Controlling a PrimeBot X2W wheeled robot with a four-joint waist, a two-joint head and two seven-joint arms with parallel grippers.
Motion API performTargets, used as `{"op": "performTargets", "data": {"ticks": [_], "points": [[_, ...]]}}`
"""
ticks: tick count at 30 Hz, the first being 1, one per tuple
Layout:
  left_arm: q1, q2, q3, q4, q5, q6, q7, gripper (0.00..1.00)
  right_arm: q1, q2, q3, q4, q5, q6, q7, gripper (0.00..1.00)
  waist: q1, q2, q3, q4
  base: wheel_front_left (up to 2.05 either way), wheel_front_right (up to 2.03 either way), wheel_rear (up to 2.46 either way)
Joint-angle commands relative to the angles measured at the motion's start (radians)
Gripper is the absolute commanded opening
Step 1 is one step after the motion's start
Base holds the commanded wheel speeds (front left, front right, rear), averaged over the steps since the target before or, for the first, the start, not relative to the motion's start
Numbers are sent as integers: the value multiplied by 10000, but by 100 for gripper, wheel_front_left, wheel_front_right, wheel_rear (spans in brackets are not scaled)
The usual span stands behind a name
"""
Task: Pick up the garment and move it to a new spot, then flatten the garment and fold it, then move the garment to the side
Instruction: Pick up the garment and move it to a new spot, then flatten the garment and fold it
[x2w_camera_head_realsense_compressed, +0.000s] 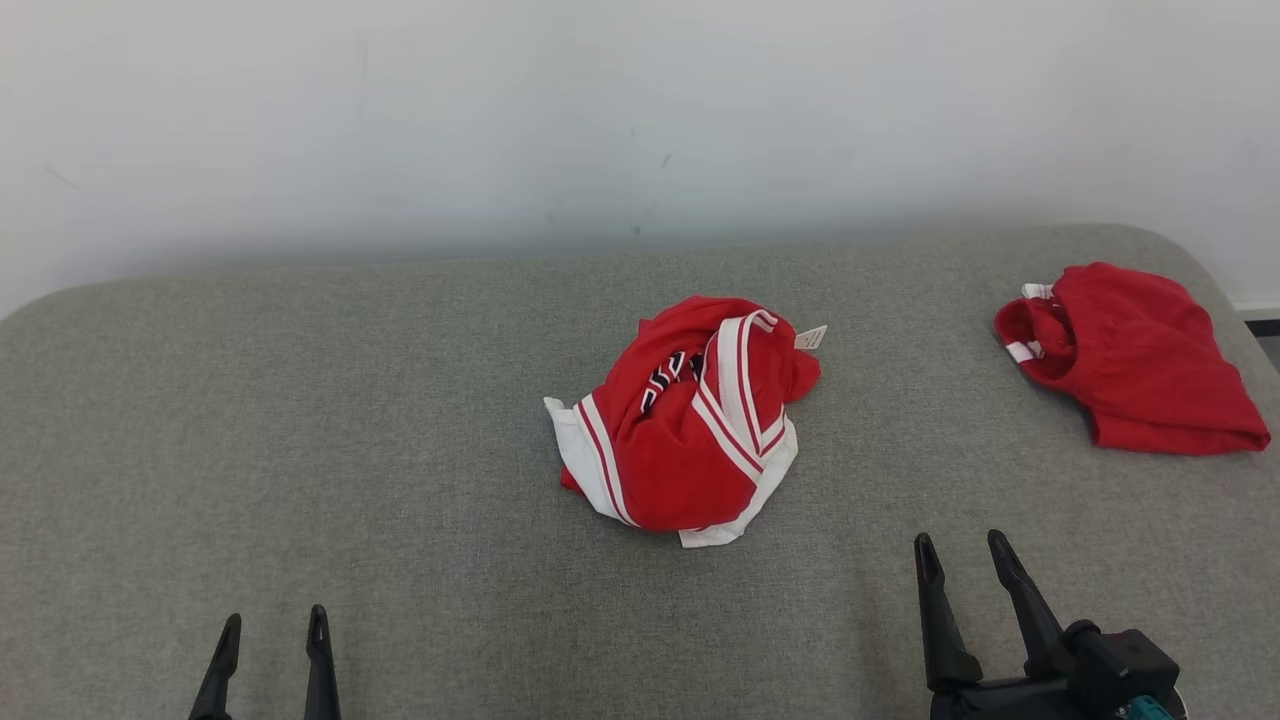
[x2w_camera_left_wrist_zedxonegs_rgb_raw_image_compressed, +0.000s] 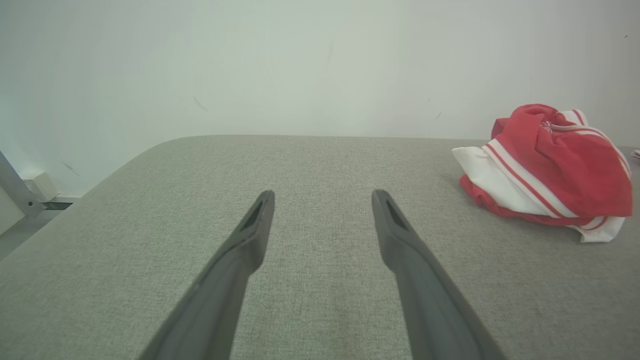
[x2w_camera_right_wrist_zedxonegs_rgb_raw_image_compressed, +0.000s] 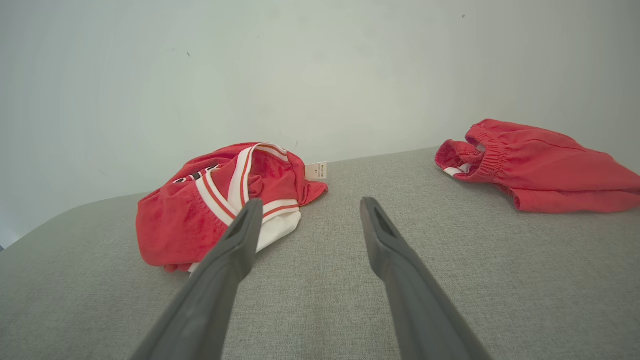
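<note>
My left gripper (x2w_camera_head_realsense_compressed: 275, 628) and right gripper (x2w_camera_head_realsense_compressed: 960, 548) hover spread and empty, since the jersey (x2w_camera_head_realsense_compressed: 690, 430) lies untouched, bunched mid-cushion (x2w_camera_head_realsense_compressed: 300, 400), well apart from the plain red garment (x2w_camera_head_realsense_compressed: 1140, 350).

A red jersey shirt (x2w_camera_head_realsense_compressed: 690, 425) lies crumpled in a loose heap near the middle of a grey fabric surface (x2w_camera_head_realsense_compressed: 300, 420); white sleeve cloth and red-and-white striped trim wrap its folds; black, white-edged print peeks from a crease; a small white label (x2w_camera_head_realsense_compressed: 811, 337) juts from its far right edge.
</note>
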Motion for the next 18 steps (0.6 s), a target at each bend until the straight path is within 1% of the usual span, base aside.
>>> {"op": "performTargets", "data": {"ticks": [1, 18], "points": [[11, -23, 24, 17, -24, 35, -30, 100, 55, 9, 7, 6, 34, -19, -3, 100, 0, 0, 12, -3, 0, 0, 0], [-84, -23, 108, 72, -68, -6, -31, 100, 59, 9, 32, -19, 3, -21, -3, 100, 0, 0, 70, 3, 0, 0, 0]]}}
